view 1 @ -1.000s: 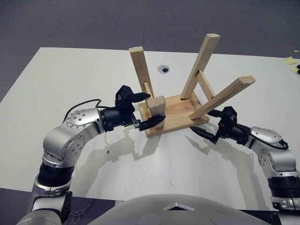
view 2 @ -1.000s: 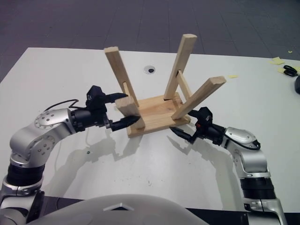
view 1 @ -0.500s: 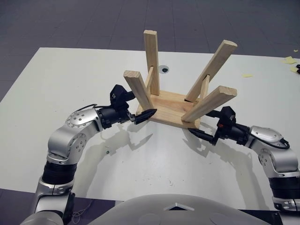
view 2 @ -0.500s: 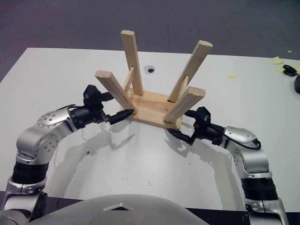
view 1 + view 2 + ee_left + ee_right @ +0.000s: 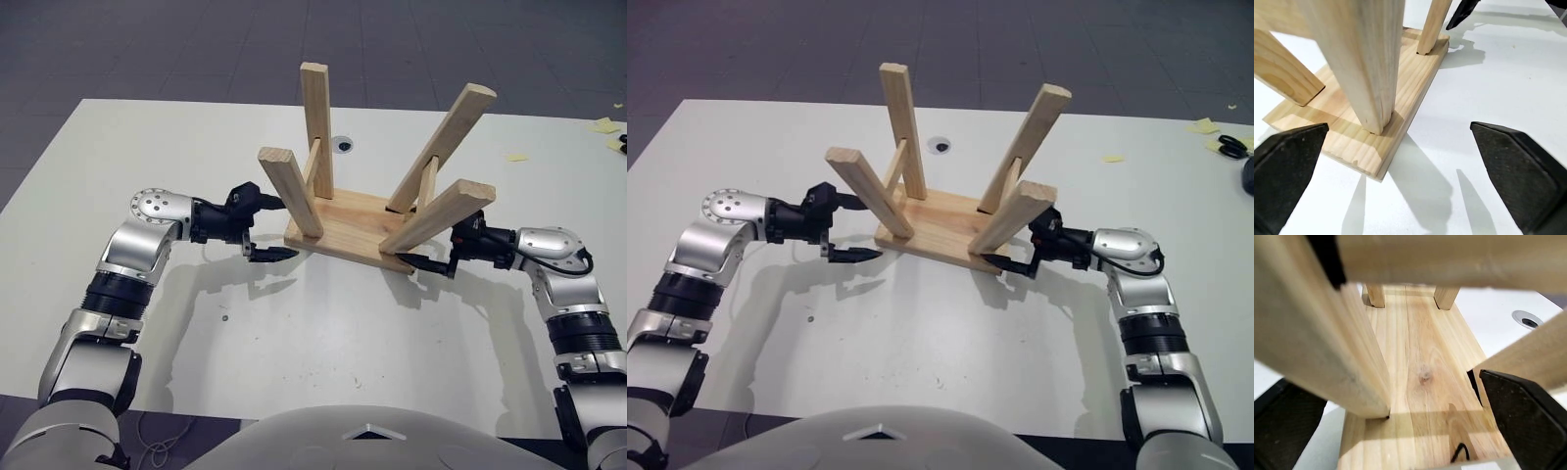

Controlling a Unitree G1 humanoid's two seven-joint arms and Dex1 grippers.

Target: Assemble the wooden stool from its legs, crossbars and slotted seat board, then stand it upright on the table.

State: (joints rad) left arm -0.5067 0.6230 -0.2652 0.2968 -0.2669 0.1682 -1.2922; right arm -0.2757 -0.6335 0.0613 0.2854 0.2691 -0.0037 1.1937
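Since half a second ago the left gripper [image 5: 266,229] has drawn back from the left edge of the seat board [image 5: 358,225], its elbow swung outward. The right gripper [image 5: 438,253] has come up closer to the board's near right corner. The stool [image 5: 950,196] has not shifted in that time, though a second ago it was turned to a different angle. It rests upside down near the middle of the white counter [image 5: 147,157], seat board flat, its four legs [image 5: 316,127] splayed upward with crossbars [image 5: 428,182] between them, a round hole [image 5: 343,145] in the counter behind it. The left gripper's fingers [image 5: 1283,166] are spread wide just beside the board's near left corner, apart from the wood. The right gripper's fingers [image 5: 1528,421] are also spread, low beside the near right leg; whether they touch it cannot be told.
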